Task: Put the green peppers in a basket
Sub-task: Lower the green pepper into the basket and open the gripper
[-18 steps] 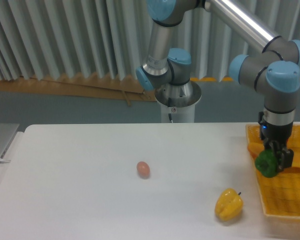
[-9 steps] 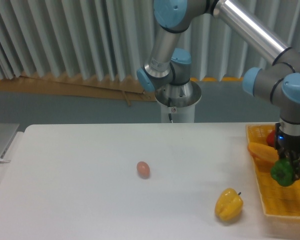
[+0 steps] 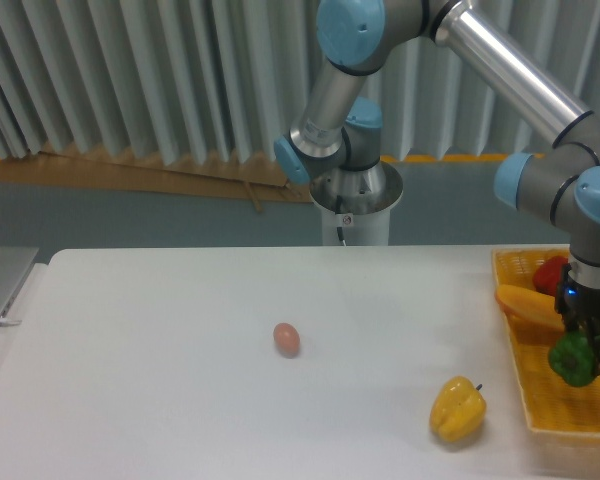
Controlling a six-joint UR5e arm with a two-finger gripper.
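Arm [image 3: 500, 60] was brushed silver aluminium tubing with light-blue plastic joint caps and grey joint housings. Round silver base flange [image 3: 356, 190], small dark cable below. Black two-finger gripper [image 3: 586, 352], blue LED lit.

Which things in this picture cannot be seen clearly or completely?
- Yellow-orange woven plastic basket: its right part is cut off by the picture's edge.
- Gripper: partly cut off by the same edge.
- Glossy green bell pepper: whether it touches the basket floor is unclear.
- Red pepper: mostly hidden behind the arm.
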